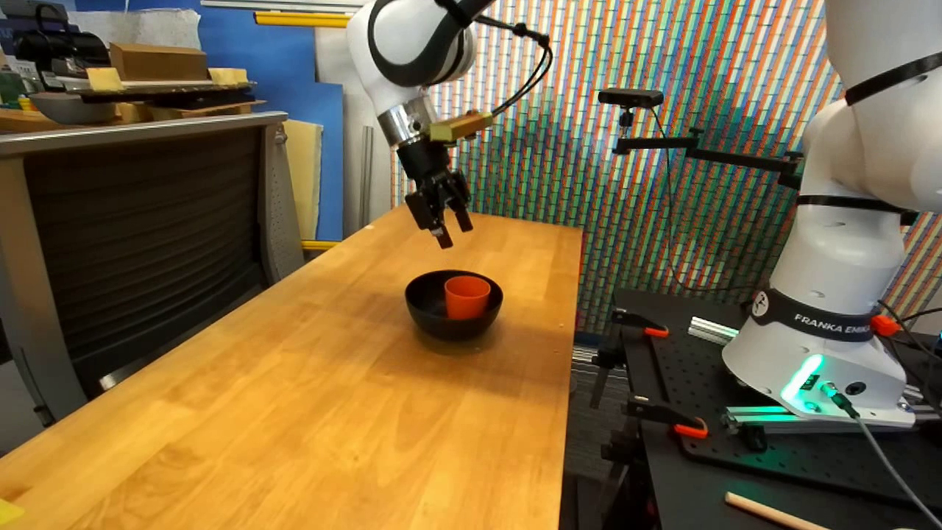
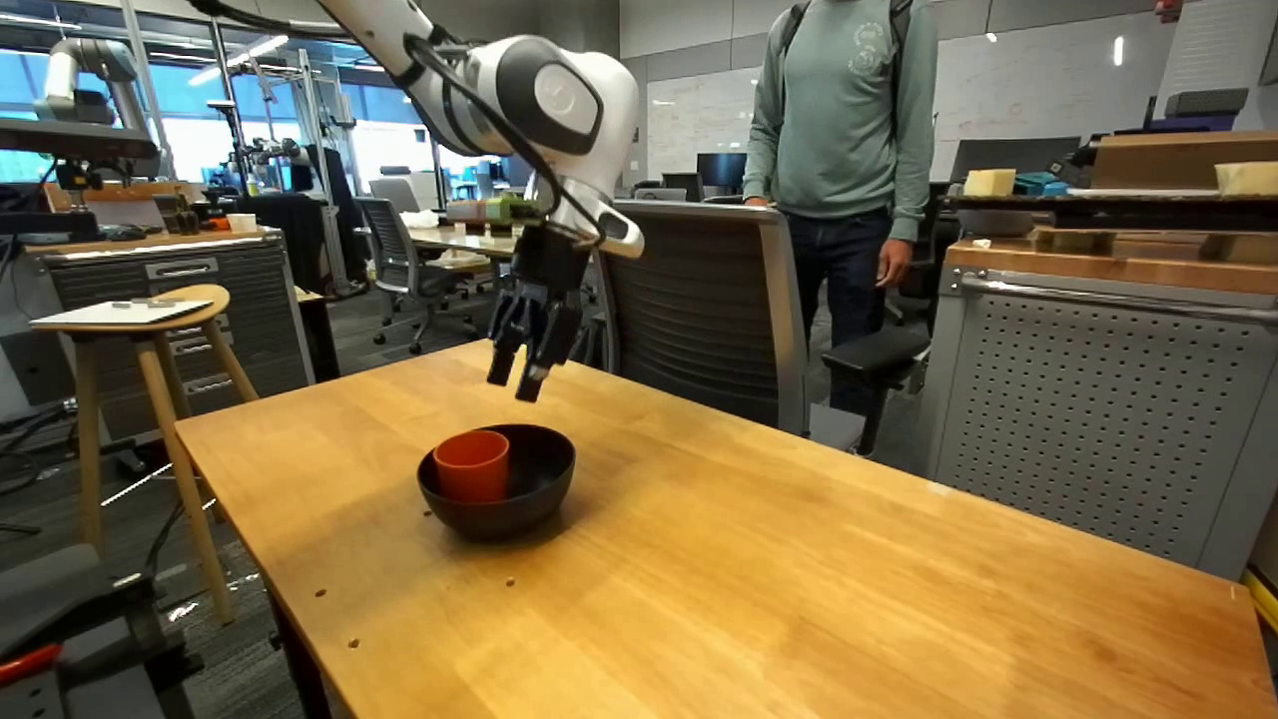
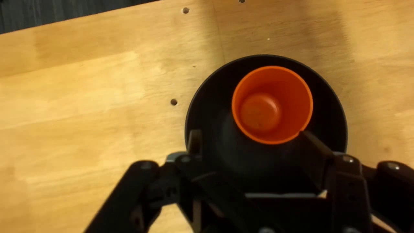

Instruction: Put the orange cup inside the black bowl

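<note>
The orange cup [image 1: 467,298] stands upright inside the black bowl [image 1: 429,318], toward one side of it, in both exterior views. The bowl [image 2: 542,479] rests on the wooden table with the cup [image 2: 472,467] against its inner wall. My gripper [image 1: 455,232] is above the bowl, apart from cup and bowl, and it also shows in an exterior view [image 2: 513,387]. In the wrist view the gripper [image 3: 249,133] is open, its fingers spread with nothing between them. The cup [image 3: 271,105] lies beyond the fingertips there, and the fingers hide the near part of the bowl [image 3: 210,113].
The wooden table [image 1: 331,412] carries the bowl. A dark office chair [image 2: 699,310] stands at the table's long edge. A person [image 2: 844,120] stands behind the chair. A metal cabinet [image 2: 1098,409] and a wooden stool [image 2: 205,300] are near the table.
</note>
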